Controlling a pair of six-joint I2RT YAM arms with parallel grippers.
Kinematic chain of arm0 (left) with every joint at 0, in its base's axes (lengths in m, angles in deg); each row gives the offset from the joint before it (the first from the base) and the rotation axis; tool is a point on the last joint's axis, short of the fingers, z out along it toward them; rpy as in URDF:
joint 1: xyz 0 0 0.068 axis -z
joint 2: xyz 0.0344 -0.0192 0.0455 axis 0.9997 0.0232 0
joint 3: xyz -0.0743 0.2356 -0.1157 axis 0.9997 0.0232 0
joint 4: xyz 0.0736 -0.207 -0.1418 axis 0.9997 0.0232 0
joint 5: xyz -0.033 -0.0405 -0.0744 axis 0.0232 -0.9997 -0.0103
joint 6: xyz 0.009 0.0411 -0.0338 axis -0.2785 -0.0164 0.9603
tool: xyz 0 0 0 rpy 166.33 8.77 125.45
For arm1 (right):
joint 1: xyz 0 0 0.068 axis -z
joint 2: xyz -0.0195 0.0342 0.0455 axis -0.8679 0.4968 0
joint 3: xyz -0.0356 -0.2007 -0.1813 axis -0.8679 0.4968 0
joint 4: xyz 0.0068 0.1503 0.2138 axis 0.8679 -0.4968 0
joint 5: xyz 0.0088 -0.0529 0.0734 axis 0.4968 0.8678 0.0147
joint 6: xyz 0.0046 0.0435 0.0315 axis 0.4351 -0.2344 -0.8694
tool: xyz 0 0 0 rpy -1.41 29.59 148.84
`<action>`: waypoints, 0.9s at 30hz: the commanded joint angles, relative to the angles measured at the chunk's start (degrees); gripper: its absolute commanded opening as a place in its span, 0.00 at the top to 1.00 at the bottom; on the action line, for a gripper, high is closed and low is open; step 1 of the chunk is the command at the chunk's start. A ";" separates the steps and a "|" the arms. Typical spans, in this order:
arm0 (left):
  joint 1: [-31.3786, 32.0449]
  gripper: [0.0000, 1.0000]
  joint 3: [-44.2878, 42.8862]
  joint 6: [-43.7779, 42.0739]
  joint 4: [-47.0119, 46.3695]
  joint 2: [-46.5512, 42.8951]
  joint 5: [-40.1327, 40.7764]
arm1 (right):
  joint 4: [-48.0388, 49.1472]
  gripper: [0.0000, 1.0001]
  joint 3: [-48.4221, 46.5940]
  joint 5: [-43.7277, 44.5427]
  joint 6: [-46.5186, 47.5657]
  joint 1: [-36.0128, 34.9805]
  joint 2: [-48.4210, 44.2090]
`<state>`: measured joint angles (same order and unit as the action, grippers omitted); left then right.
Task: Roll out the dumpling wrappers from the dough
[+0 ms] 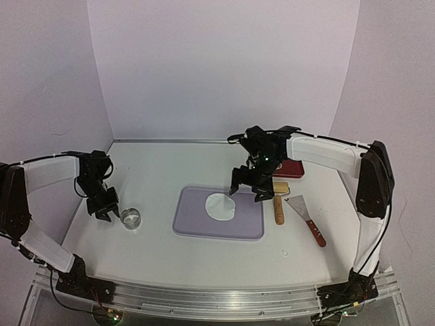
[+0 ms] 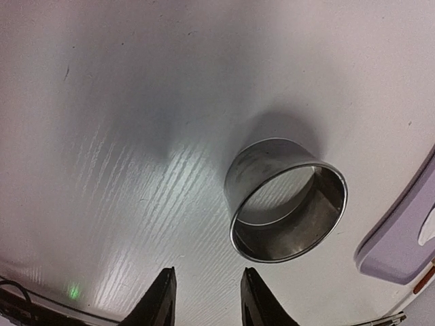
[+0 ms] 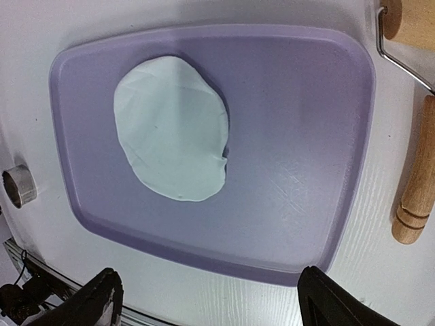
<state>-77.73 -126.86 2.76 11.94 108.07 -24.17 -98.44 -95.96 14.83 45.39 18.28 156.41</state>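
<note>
Top view, edges: the purple board sits lower centre on the white table. There is bare table to its left and above. A wooden roller and a scraper lie just off its right edge.
Top view, dough: the dough is a thin white sheet lying flat on the board, with a small nick in its outline.
Top view, grippers: the left gripper is at the left, near the metal ring but apart from it. The right gripper is over the board's upper right edge.
Left wrist: the fingers are at bottom centre with a narrow gap between them and nothing in it. The ring stands at centre right, untouched.
Right wrist: the fingers are at the bottom corners, spread wide and empty. The dough lies in the board's upper left, clear of every rim.
</note>
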 commanded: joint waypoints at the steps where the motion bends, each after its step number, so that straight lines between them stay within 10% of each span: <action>1: -0.14 0.68 1.91 1.87 -6.33 -0.10 -2.38 | -1.28 0.10 -5.17 -1.63 1.54 -0.17 1.30; 27: 0.17 1.00 -5.98 -6.44 -9.56 7.45 -8.12 | -2.10 0.11 -4.97 -2.08 3.20 -0.20 0.50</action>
<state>-77.73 -126.05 0.01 0.42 115.14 -29.78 -99.72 -100.78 12.09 47.41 18.28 157.81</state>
